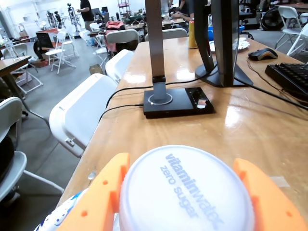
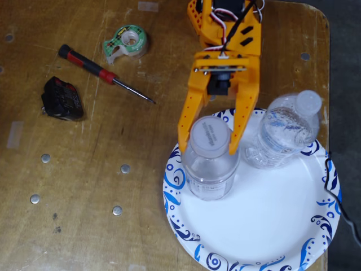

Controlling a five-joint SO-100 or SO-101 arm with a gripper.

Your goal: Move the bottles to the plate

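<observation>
the orange two-finger gripper [image 2: 208,142] stands with its jaws on either side of the whitish cap of a small clear plastic bottle [image 2: 210,161], apparently clasping it. that bottle is held upright, long axis vertical, in the air above the left part of the large round white paper plate with blue swirls [image 2: 271,226], near the worktop's right edge in the fixed view. a second clear plastic bottle [image 2: 285,131] stands just beside it on the plate's far rim, crowding the right jaw. judgement: keeping the grip and setting the bottle down before release suits; the wooden worktop [image 2: 84,186] lies open to the left.
</observation>
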